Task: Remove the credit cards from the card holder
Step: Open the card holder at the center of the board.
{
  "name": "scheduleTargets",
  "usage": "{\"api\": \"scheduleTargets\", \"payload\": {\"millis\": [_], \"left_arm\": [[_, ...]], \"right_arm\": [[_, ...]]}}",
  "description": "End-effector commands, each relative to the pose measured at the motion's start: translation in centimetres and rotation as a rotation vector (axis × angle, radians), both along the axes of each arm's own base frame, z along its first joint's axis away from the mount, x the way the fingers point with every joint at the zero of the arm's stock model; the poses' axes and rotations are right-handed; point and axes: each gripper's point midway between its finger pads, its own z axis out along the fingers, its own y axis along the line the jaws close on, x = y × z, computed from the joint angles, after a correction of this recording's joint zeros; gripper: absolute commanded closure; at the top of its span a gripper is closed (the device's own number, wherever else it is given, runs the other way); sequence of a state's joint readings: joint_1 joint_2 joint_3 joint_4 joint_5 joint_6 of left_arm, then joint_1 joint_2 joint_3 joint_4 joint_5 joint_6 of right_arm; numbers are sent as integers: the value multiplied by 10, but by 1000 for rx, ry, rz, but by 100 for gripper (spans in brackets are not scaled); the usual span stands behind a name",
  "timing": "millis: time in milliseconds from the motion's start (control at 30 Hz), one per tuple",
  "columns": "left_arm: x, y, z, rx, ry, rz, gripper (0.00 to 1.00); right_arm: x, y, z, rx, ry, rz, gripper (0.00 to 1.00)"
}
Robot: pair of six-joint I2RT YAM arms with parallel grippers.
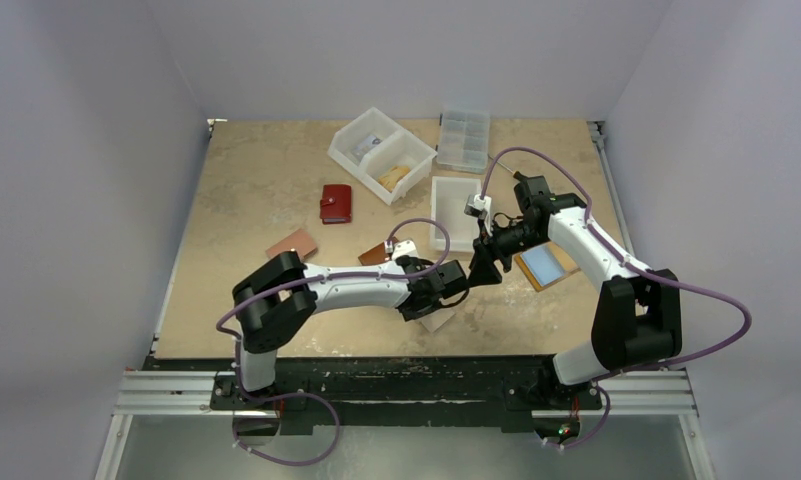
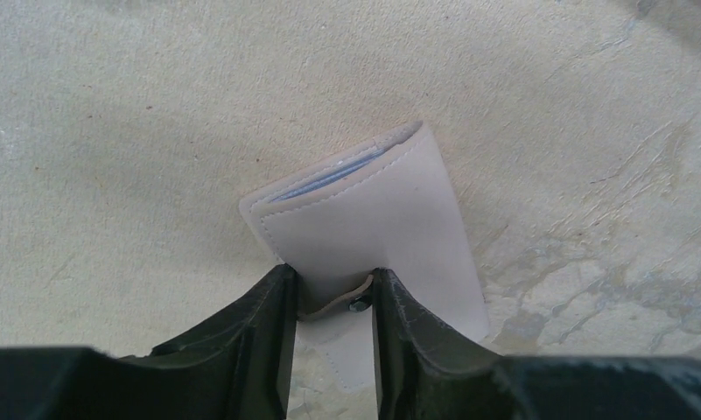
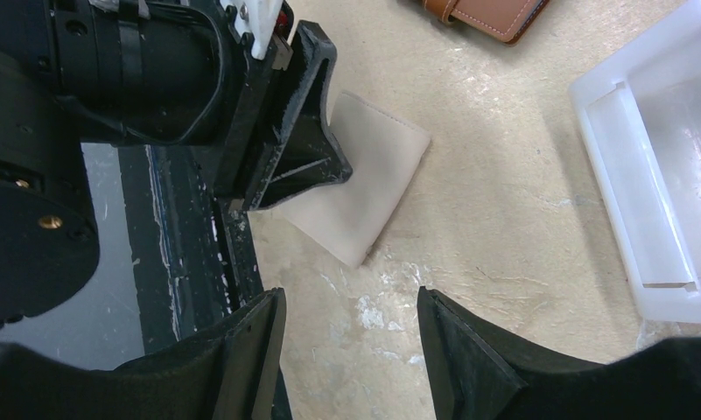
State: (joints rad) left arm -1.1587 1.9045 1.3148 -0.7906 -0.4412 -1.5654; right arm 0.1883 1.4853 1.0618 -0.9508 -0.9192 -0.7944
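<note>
The cream stitched-leather card holder (image 2: 364, 219) lies flat on the pale, scuffed bench (image 2: 110, 131), near its front edge. A thin pale blue edge of the credit cards (image 2: 329, 178) shows inside the holder's far mouth, so they sit within it. The left tool (image 2: 333, 284) is down on the holder's near end, its jaws narrow around a small snap tab (image 2: 339, 303); whether they pinch it cannot be told. The right tool (image 3: 351, 302) hovers just beside, jaws wide and empty, near a white plastic tray (image 3: 644, 175).
</note>
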Motion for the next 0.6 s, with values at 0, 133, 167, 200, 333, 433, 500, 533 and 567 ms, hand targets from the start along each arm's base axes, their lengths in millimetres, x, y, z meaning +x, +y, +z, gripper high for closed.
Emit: {"api": "scheduleTargets", "payload": {"millis": [0, 133, 167, 200, 333, 433, 500, 533, 567], "left_arm": [[-5, 11, 5, -2, -5, -15, 73], [-1, 13, 14, -3, -45, -59, 92], [1, 13, 17, 0, -56, -70, 97], [3, 15, 19, 9, -72, -80, 99], [9, 21, 23, 59, -117, -148, 100], [14, 22, 25, 95, -145, -214, 100], [18, 21, 25, 117, -162, -273, 100], [20, 22, 27, 131, -173, -299, 99], [22, 21, 28, 146, -188, -332, 99]], "right_arm": [[3, 3, 11, 38, -29, 14, 36], [2, 3, 11, 40, -27, 17, 36], [2, 3, 12, 41, -28, 20, 36], [1, 3, 12, 42, -26, 22, 36], [-1, 4, 12, 47, -24, 35, 35], [-3, 5, 12, 54, -16, 52, 35], [-6, 7, 12, 60, -12, 71, 34], [-8, 8, 13, 63, -13, 81, 33], [-10, 11, 13, 66, -16, 97, 33]]}}
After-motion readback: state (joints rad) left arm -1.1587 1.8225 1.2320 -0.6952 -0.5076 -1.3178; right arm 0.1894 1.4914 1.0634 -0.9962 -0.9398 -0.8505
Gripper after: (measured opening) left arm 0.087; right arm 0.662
